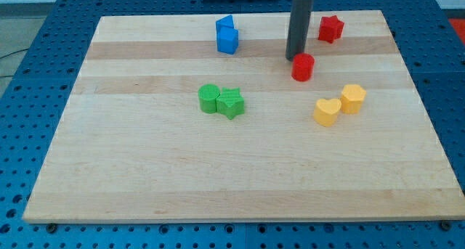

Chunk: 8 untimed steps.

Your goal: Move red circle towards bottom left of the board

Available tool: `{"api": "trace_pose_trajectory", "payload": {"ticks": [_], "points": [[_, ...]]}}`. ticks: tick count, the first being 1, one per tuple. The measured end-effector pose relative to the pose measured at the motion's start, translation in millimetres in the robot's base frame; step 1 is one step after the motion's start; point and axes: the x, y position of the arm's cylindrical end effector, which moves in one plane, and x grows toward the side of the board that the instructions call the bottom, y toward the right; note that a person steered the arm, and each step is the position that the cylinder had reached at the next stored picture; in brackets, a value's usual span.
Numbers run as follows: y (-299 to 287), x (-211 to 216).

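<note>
Light wooden board [240, 191] sitting on a blue perforated table [29, 75], with a handful of little blocks scattered over the upper half. The lower half is just bare wood.

The red circle [302, 67] sits in the upper right part of the board. The rod comes down from the view's top and my tip [293, 59] ends right at the circle's upper-left edge, touching or as good as touching (hard to tell which from this angle). There's no gripper on this arm, so nothing is being grasped or released; it's a plain rod that can only shove.

Here's the bit that matters: the goal is the bottom left corner, and the tip is on the circle's top-left side. That looks like the wrong side for the job. A push from there would likely send the circle down and to the right, toward the yellow heart [327, 112] and the other yellow block [353, 99]. So the tip probably needs to slip round to the circle's upper-right side before driving it down-left.

On that diagonal, the green circle [209, 98] and the green star [232, 103], which touch each other, lie close to the path, so they could get clipped. The red star [330, 28] up top and the two blue blocks [227, 35] are well out of the way.
</note>
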Motion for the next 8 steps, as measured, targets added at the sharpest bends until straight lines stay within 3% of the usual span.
{"api": "trace_pose_trajectory", "payload": {"ticks": [2, 3, 4, 7, 8], "points": [[51, 12], [31, 33], [-31, 36], [-43, 148], [-18, 174]]}}
